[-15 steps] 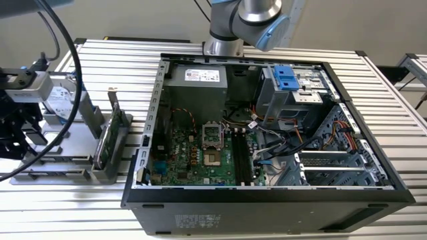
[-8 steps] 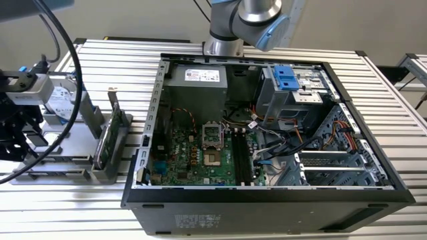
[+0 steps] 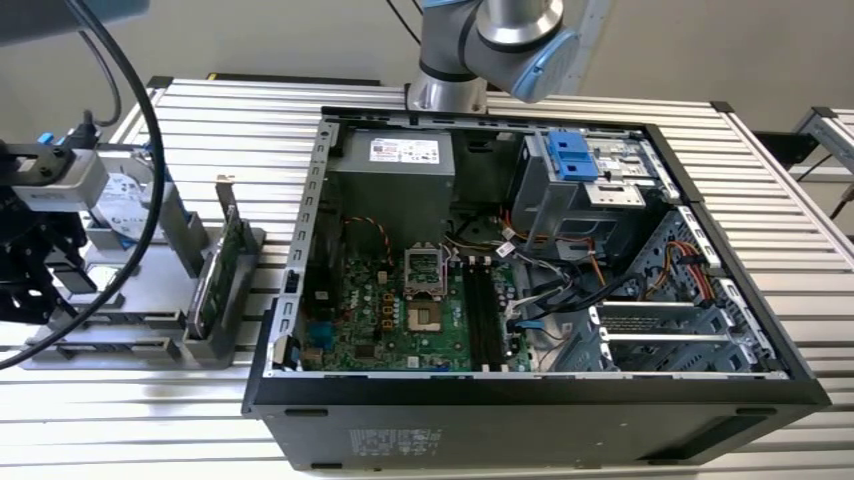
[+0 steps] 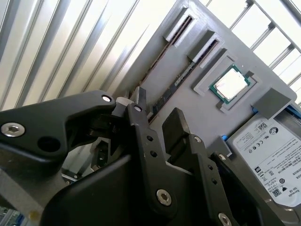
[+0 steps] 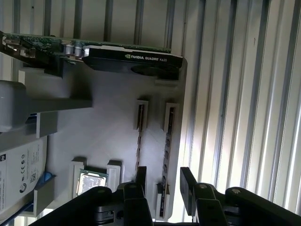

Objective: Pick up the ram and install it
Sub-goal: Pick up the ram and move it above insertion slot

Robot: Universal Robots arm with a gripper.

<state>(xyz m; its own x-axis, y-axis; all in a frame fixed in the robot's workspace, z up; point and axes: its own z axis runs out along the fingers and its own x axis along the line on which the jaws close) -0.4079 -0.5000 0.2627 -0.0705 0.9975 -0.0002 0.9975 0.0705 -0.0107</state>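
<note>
Exterior view's left: grey holder [image 3: 140,300] on bench, arm's tool end above it. In first wrist view, gripper [image 5: 162,178] low over holder, jaws open, one finger either side of ram [image 5: 166,150]. Whether they touch it, we cannot tell. Ram on edge in its holder slot, not lifted; second stick [image 5: 139,136] just beside. Green card [image 3: 214,275] next along. Exterior view's right: open case [image 3: 534,405], black slots [image 3: 487,315] on motherboard bare. Our judgement: grasp not yet made, install entirely left.

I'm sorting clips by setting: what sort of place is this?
Probably a robotics lab cell for PC assembly: an open computer case on a slatted aluminium table, a grey tray holding loose parts, and a robot arm.
</note>
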